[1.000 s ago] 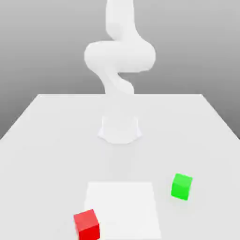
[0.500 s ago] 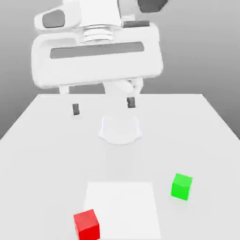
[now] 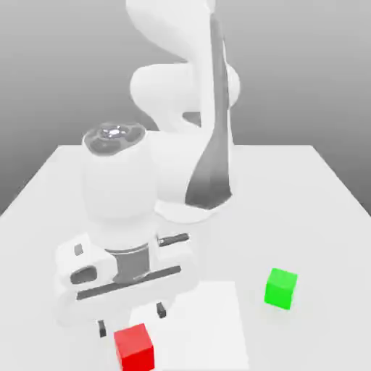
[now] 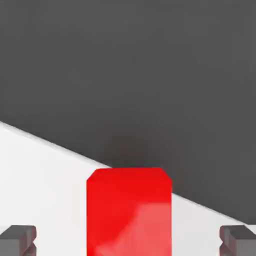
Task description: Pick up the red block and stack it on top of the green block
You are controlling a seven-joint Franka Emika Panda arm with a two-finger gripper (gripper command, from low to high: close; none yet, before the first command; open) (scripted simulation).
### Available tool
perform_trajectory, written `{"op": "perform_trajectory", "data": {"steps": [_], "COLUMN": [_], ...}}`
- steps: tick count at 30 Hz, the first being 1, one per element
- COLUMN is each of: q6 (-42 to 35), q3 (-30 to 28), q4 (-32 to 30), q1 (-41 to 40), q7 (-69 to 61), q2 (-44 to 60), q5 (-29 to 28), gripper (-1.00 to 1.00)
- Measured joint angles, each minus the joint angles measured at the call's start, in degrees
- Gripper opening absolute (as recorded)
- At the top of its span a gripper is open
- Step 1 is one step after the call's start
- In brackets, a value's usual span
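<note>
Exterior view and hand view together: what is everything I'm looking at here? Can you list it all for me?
red block: one, bright red, near edge of the table, toward the exterior view's left
green block: one, bright green, on the table, toward the exterior view's right, apart from the red block
table: one, white, with a brighter white square patch near the blocks
arm: one, white, bent down over the table
gripper: one, open, dark fingertips either side of the red block
</note>
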Motion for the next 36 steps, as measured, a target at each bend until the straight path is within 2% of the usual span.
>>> {"op": "perform_trajectory", "data": {"steps": [1,2,8,14,19,24,28,33,34,36], "q6": [1.7,2.6,2.9,-4.5,-5.7,-5.7,-4.3,4.4,6.2,6.2], "q3": [0.9,1.5,1.7,-1.0,4.6,10.2,12.9,13.0,12.9,12.9], "q4": [0.3,0.5,0.6,-1.6,-8.5,-16.0,-21.2,-21.5,-21.5,-21.5], "q1": [-0.7,-1.2,-1.4,1.5,7.6,18.4,23.5,24.2,24.2,24.2], "q7": [-0.8,-1.1,-1.3,1.9,-1.7,-7.8,-12.5,-12.9,-12.6,-12.6], "q2": [2.1,3.2,3.7,-6.1,-14.0,-21.7,-26.0,-17.7,-15.7,-15.7], "q5": [1.0,1.5,1.7,-3.6,-7.7,-9.7,-10.3,-10.7,-11.0,-11.0], "gripper": [0.00,-1.00,-1.00,-1.00,-1.00,-1.00,-1.00,-1.00,1.00,1.00]}}
